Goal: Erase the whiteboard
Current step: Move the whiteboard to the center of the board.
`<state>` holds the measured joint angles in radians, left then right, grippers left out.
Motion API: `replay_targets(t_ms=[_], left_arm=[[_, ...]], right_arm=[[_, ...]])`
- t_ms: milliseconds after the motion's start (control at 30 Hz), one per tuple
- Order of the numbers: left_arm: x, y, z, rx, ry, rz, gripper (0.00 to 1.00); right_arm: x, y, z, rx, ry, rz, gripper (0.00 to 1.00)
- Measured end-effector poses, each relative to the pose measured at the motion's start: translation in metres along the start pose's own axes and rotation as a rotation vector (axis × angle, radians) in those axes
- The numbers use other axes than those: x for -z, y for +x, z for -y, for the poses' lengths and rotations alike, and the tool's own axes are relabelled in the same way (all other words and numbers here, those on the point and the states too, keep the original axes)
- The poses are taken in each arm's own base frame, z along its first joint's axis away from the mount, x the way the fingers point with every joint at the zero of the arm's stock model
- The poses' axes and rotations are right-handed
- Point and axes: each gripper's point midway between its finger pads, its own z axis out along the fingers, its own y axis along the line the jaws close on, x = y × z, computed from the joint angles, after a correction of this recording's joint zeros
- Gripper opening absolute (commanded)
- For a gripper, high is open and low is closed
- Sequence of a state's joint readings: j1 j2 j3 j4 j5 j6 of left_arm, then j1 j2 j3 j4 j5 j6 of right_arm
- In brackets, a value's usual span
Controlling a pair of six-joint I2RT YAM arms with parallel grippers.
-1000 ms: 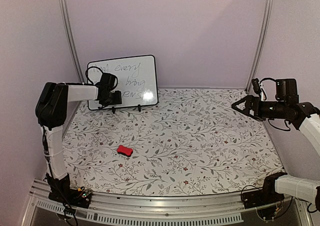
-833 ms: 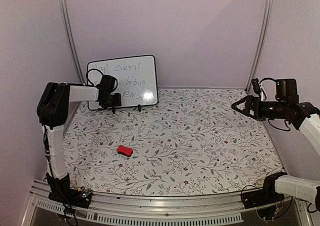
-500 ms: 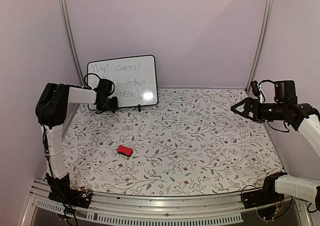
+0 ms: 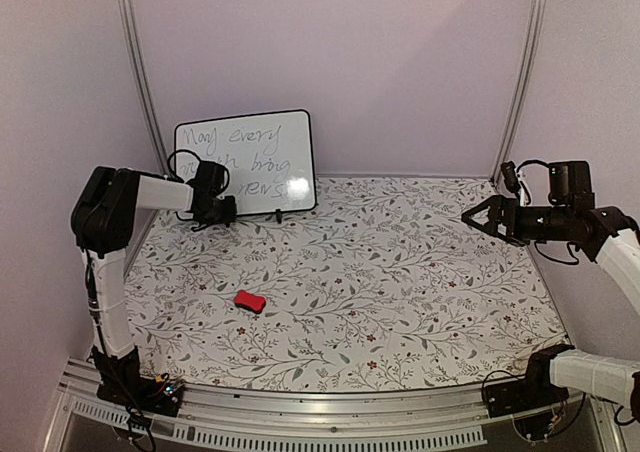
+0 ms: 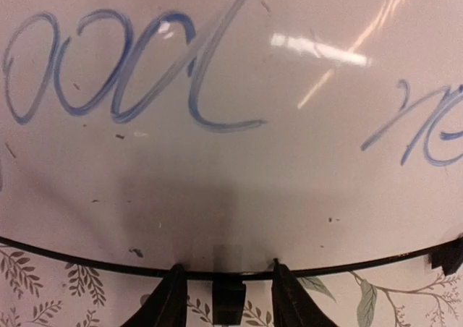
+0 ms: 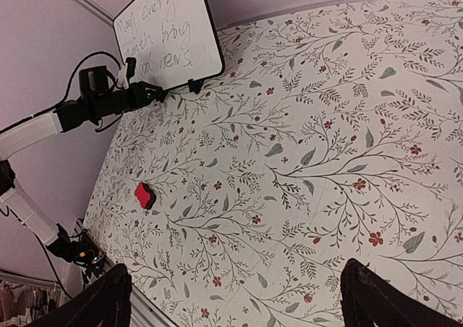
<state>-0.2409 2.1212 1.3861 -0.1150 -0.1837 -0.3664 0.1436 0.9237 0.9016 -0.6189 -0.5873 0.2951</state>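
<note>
The whiteboard [image 4: 247, 162] stands upright at the back left, with grey-blue handwriting on it; it also shows in the right wrist view [image 6: 168, 37]. My left gripper [image 4: 228, 212] is low at its bottom left edge. In the left wrist view the board [image 5: 231, 124] fills the frame, and the gripper [image 5: 226, 269] is open. Its fingers [image 5: 173, 298] stand either side of a small black foot [image 5: 229, 305] under the frame, with a gap on each side. My right gripper [image 4: 478, 215] hovers wide open at the far right, holding nothing [image 6: 235, 298].
A small red eraser block [image 4: 250, 301] lies on the floral tablecloth [image 4: 400, 272] in front of the left arm, seen also in the right wrist view [image 6: 145, 194]. Metal posts [image 4: 140, 72] and pale walls close in the back and sides.
My left gripper has dropped from the board's lower face to its bottom edge, and its jaws have narrowed. The right arm has hardly moved.
</note>
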Motion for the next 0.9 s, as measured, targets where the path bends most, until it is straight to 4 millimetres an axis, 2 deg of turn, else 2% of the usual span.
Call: replay_targets(t_ms=[133,233,333,667,900], left_arm=[[-0.002,0.009,-0.003,-0.002,-0.004,-0.011,0.39],[-0.004,0.015,-0.005,-0.004,-0.009,-0.019,0.32],[-0.004,0.021,-0.007,-0.006,-0.013,-0.03,0.31],[-0.005,0.017,-0.005,-0.003,-0.008,-0.013,0.3],[-0.006,0.017,-0.006,-0.008,-0.009,0.004,0.17]], right_arm=[[0.001,0.0,-0.001,0.002,-0.002,0.002,0.99],[0.001,0.002,0.0,0.001,-0.003,0.0,0.99],[0.001,0.003,0.0,0.0,-0.004,0.0,0.99],[0.001,0.003,-0.001,0.0,-0.01,-0.002,0.99],[0.001,0.003,-0.002,0.001,-0.014,-0.002,0.99]])
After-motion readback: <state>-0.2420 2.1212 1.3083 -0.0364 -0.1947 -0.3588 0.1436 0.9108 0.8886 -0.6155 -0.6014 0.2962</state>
